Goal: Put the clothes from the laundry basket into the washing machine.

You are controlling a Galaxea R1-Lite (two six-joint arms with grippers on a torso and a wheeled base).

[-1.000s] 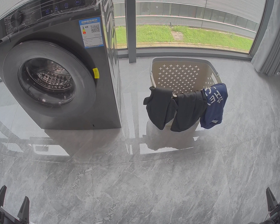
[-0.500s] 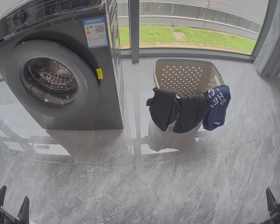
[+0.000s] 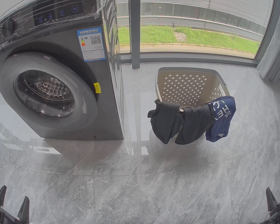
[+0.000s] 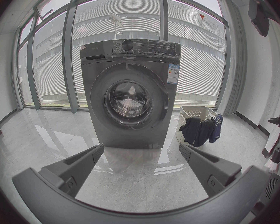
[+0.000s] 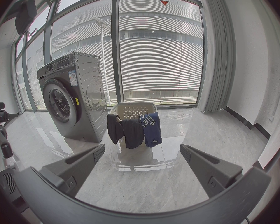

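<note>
A cream laundry basket (image 3: 189, 81) stands on the floor to the right of the dark grey washing machine (image 3: 56, 78). Two black garments (image 3: 165, 122) (image 3: 194, 122) and a blue garment (image 3: 221, 117) hang over the basket's near rim. The machine's round glass door (image 3: 46, 92) looks shut. My left gripper (image 3: 13, 199) sits low at the near left, open and holding nothing. At the near right my right gripper (image 3: 277, 190) is also open with nothing in it. Both are far from the basket. The left wrist view faces the washing machine (image 4: 130, 94), and the right wrist view faces the basket (image 5: 132, 111).
Glossy grey floor (image 3: 140, 184) stretches between me and the machine and basket. A floor-to-ceiling window (image 3: 193, 19) runs behind them, with a pillar (image 3: 134, 25) between machine and basket. A grey curtain (image 3: 277, 53) hangs at the far right.
The whole head picture has shifted, with machine and basket now lower and larger, so the camera has moved. Both grippers keep their places, open.
</note>
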